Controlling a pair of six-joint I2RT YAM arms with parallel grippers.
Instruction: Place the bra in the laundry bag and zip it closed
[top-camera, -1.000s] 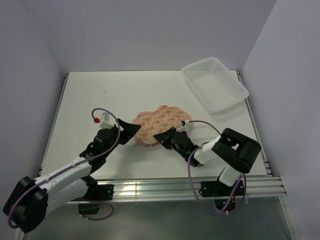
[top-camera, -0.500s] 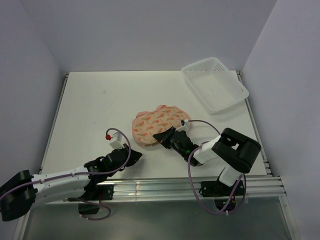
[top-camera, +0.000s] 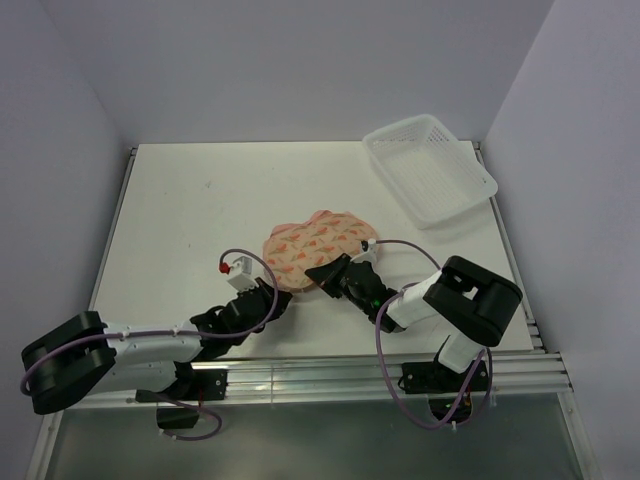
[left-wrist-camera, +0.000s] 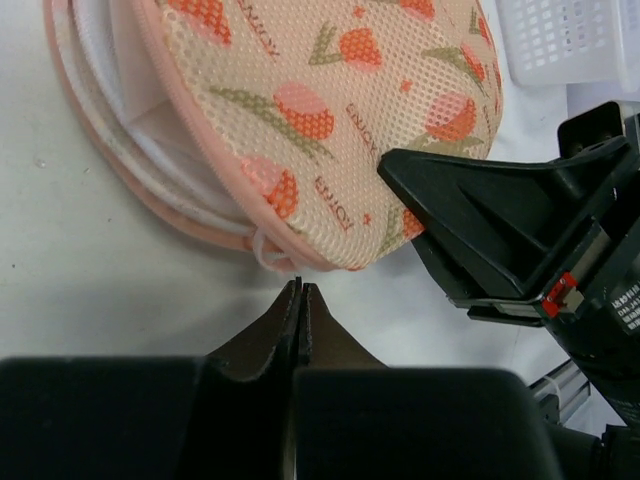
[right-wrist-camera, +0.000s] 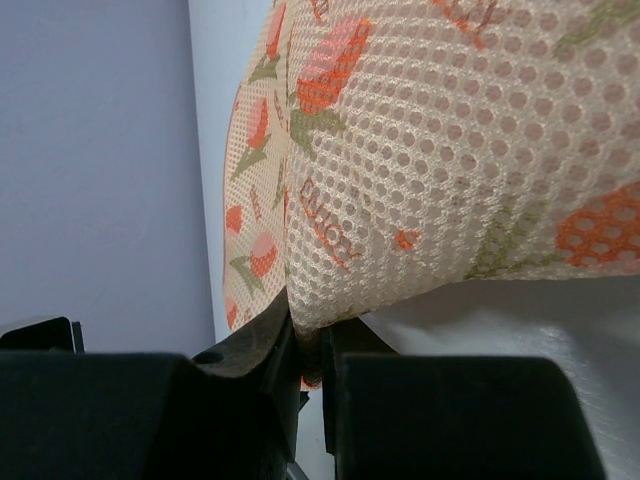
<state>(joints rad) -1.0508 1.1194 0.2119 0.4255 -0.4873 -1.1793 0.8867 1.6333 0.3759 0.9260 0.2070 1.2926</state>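
Observation:
The laundry bag (top-camera: 316, 246) lies mid-table, a cream mesh pouch with orange print and a pink zipper edge (left-wrist-camera: 180, 205). Whitish mesh lining (left-wrist-camera: 150, 125) shows through its open seam. The bra is hidden from view. My right gripper (right-wrist-camera: 312, 348) is shut on the bag's near edge, and it appears in the top view (top-camera: 322, 272) at the bag's near right side. My left gripper (left-wrist-camera: 300, 286) is shut with nothing between its tips, which sit just short of a small pale loop (left-wrist-camera: 268, 256) on the bag's rim. In the top view the left gripper (top-camera: 285, 299) lies low beside the bag's near left edge.
A white plastic lattice basket (top-camera: 400, 126) stands at the back right of the white table (top-camera: 180, 200). The right gripper's black fingers (left-wrist-camera: 480, 215) sit close to my left gripper's right. Walls enclose the table on three sides.
The left gripper was open at the bag's left side. It pulled back toward the near edge, shut, then came forward to the bag's near rim. The right gripper kept its hold.

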